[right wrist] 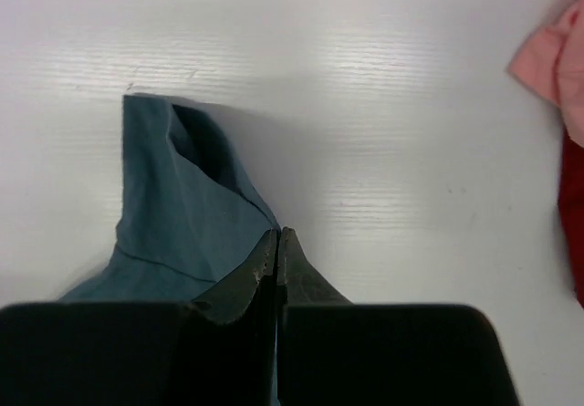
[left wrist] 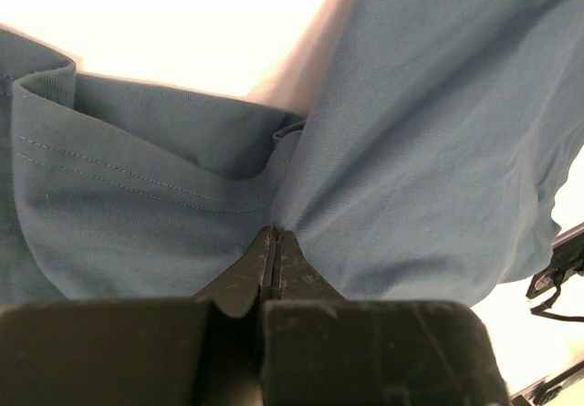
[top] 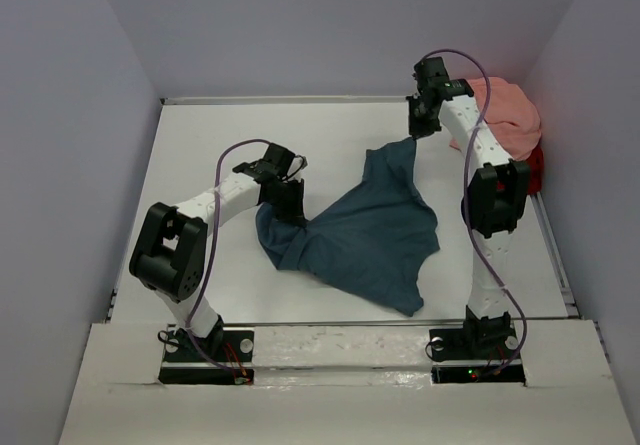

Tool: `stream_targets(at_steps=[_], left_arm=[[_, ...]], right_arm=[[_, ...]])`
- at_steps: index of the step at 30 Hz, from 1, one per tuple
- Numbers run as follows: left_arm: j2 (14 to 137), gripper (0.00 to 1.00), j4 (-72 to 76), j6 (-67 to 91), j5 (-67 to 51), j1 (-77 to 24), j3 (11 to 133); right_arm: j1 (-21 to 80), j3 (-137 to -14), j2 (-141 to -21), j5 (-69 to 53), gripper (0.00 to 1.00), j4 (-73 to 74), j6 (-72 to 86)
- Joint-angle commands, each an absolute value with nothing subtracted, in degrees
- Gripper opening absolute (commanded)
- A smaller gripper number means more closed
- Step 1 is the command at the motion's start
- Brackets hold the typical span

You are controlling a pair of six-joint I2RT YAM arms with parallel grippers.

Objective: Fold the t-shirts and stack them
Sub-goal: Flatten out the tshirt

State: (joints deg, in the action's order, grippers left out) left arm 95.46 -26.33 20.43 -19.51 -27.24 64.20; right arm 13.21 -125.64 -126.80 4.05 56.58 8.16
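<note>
A dark teal-blue t-shirt (top: 370, 235) lies crumpled in the middle of the white table (top: 200, 135). My left gripper (top: 292, 215) is shut on its left side, and in the left wrist view the cloth (left wrist: 420, 150) puckers at the closed tips (left wrist: 276, 233). My right gripper (top: 418, 133) is shut on the shirt's far corner, which rises in a peak toward it. The right wrist view shows that corner (right wrist: 173, 214) at the left of the closed tips (right wrist: 277, 231). A salmon pink t-shirt (top: 505, 115) is bunched in the far right corner on top of a red one (top: 535, 170).
White walls close the table on the left, far and right sides. The pink shirt (right wrist: 557, 59) and the red shirt (right wrist: 575, 223) lie just right of my right gripper. Both arm bases are bolted at the near edge.
</note>
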Motion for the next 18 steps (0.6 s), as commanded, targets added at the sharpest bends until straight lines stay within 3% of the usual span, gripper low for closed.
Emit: stream_targets(at_steps=[1,18], left_arm=[[95.27,0.00,-27.77,19.16,-20.30,-26.98,65.47],[91.41,0.00,-30.23,19.42,-19.51,-26.72,63.02]], right_arm=[[13.54,-125.95,-127.78,5.62,0.00,56.79,8.35],[9.67,-129.72,-139.75,9.67,0.00,48.08,7.47]])
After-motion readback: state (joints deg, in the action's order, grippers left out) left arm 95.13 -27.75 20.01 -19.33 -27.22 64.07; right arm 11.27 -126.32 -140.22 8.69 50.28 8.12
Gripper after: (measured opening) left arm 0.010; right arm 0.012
